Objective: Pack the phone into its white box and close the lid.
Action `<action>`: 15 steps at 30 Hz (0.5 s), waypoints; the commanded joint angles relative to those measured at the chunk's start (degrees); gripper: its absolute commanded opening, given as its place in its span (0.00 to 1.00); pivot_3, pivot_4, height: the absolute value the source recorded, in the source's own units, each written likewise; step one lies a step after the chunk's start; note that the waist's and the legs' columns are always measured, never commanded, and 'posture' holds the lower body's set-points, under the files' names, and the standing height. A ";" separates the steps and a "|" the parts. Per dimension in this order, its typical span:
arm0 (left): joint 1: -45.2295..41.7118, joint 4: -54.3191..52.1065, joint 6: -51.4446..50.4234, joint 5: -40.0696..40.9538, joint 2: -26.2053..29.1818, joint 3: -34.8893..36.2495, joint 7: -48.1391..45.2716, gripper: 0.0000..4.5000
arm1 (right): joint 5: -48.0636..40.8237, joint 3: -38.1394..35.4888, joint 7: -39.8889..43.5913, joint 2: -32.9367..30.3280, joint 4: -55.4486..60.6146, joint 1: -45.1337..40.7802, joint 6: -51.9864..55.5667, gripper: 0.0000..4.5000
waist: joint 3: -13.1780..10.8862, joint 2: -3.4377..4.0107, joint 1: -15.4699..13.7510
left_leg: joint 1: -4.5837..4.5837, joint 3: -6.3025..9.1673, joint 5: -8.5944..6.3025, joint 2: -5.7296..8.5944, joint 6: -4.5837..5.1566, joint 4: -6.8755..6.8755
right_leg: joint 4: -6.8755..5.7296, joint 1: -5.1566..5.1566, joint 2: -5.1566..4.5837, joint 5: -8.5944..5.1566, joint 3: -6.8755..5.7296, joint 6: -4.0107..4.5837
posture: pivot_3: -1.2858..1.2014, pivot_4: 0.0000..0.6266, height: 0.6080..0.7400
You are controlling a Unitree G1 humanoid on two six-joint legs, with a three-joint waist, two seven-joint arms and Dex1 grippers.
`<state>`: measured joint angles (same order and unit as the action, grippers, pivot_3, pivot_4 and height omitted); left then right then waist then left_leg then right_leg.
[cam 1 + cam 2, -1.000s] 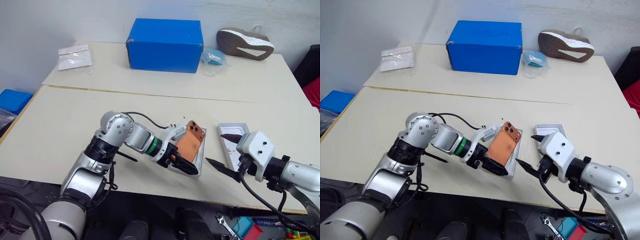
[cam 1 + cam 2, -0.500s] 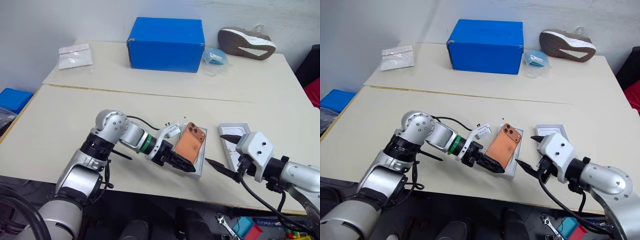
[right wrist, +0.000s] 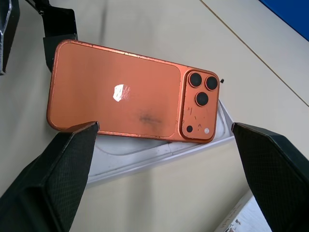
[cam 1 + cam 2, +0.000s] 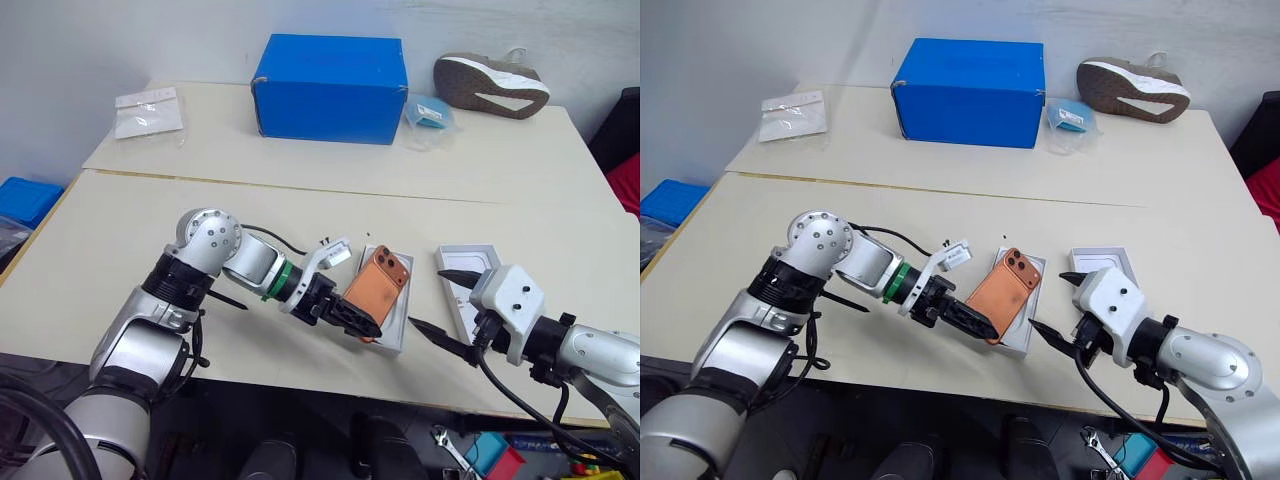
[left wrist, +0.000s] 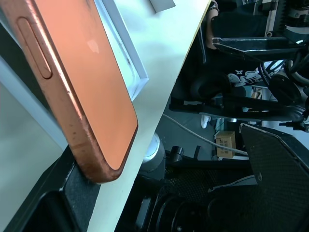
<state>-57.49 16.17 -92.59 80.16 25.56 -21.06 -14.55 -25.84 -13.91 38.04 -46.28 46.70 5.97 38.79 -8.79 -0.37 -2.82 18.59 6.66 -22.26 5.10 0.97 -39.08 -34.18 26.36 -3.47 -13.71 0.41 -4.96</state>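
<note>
The orange phone lies back-up and tilted across the white box, its camera end on the far rim. Its near end is raised and rests on one finger of my left gripper, which is open with the other finger well apart from it. To the right, my right gripper is open and level just above the table. One of its fingers reaches over the lid, a white tray lying inner face up that my hand partly hides.
At the back of the table stand a big blue box, a shoe, a clear bag holding something blue and a white packet. The box and the lid lie close to the table's front edge.
My left elbow has swung out to the left and the gripper has rolled and drawn back a little under the phone's near end. The phone lies slightly flatter. The right arm has kept still.
</note>
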 commanded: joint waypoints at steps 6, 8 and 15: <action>-3.44 2.75 0.09 8.38 1.40 0.87 2.37 1.00 | 0.02 0.19 -0.60 0.48 1.12 -0.31 -1.15 1.00 | 0.00 0.00 0.29 | 0.03 -0.01 0.01 0.00 0.00 0.00 | -0.04 0.07 0.01 0.00 0.01 0.00 | 0.52 0.24 1.00; -2.69 1.35 0.09 8.48 2.29 0.12 3.18 1.00 | 0.16 0.50 -0.69 0.56 0.97 -0.52 -1.26 1.00 | 0.00 0.00 0.38 | 0.02 -0.02 0.01 0.00 0.00 -0.01 | -0.07 0.07 0.00 0.00 0.01 0.00 | 0.52 0.24 1.00; -1.29 -3.00 0.09 8.21 3.72 -0.73 4.64 1.00 | 0.49 1.25 -0.72 0.54 0.70 -0.98 -1.43 1.00 | 0.00 0.00 0.26 | 0.03 -0.01 0.01 0.02 0.00 -0.01 | -0.05 0.06 -0.01 0.00 0.02 0.00 | 0.52 0.24 1.00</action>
<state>-58.73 15.21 -92.50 86.48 28.28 -21.77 -9.64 -25.67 -12.11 37.91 -46.12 46.72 5.34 38.66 -8.79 -0.37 -2.56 18.62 6.65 -22.26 5.11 0.97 -39.10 -34.23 26.43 -3.47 -13.71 0.42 -4.96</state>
